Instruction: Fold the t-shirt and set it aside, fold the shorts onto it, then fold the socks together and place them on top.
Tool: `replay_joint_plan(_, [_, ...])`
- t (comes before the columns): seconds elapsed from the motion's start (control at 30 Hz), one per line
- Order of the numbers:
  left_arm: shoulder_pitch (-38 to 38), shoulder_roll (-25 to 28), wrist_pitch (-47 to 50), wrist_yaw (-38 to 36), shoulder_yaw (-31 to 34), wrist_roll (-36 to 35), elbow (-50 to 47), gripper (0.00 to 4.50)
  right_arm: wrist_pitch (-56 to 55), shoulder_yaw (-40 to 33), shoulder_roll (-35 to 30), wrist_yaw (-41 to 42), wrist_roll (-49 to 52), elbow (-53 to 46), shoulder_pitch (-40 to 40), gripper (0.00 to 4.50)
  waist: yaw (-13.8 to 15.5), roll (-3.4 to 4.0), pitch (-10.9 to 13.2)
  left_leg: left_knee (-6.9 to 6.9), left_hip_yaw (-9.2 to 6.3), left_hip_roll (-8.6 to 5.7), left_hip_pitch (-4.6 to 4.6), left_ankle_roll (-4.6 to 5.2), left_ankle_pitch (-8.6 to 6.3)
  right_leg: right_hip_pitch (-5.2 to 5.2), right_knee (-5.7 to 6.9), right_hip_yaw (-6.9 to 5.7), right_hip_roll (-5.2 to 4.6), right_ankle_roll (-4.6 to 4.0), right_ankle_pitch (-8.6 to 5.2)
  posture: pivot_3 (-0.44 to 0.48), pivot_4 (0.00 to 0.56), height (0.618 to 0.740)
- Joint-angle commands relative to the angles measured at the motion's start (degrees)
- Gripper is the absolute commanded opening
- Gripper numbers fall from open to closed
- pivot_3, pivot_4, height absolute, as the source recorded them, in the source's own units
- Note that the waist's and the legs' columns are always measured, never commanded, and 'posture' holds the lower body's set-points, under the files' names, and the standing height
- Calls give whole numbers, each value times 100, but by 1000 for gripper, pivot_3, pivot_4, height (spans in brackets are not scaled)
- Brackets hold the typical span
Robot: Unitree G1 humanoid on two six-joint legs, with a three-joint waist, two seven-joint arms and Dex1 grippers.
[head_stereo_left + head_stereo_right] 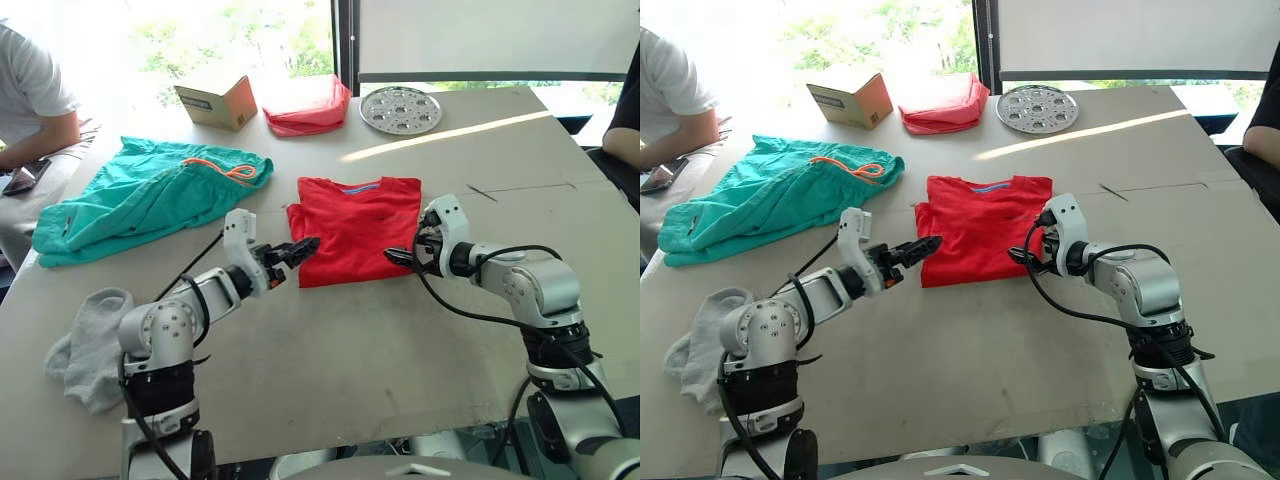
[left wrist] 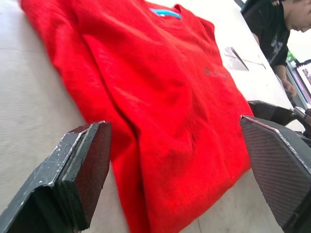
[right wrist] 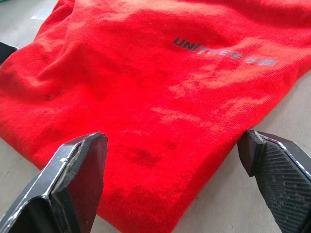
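The socks (image 1: 88,345) lie nearest, at seven o'clock on the worktop (image 1: 400,340). The left gripper (image 1: 300,250) and right gripper (image 1: 398,257) flank the centred t-shirt (image 1: 358,228), fingers wide, holding nothing. Best to pinch both near corners together before folding. The right wrist view reveals grey chest lettering.

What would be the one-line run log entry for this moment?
t-shirt: partly folded, flat on table | left pincer: open at its near left corner | right pincer: open at near right corner | shorts, socks: untouched
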Motion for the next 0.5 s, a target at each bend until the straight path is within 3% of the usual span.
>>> replay_joint_plan(0.03, [-161, 7, -142, -96, 37, -54, 45, 4451, -38, -114, 2, -10, 81, -137, -86, 4500, -2, 0, 0, 0, 0, 0, 0, 0, 0, 0, 0, 0, 0, 0, 0, 0, 150, 740])
replay_joint_plan(0.5, [-362, -28, -389, -325, -209, 128, 411, 4451, -118, -125, 183, -106, 69, -4, -133, 4500, -4, 0, 0, 0, -1, 1, 0, 0, 0, -1, 0, 1, 0, 0, 0, 0, 150, 740])
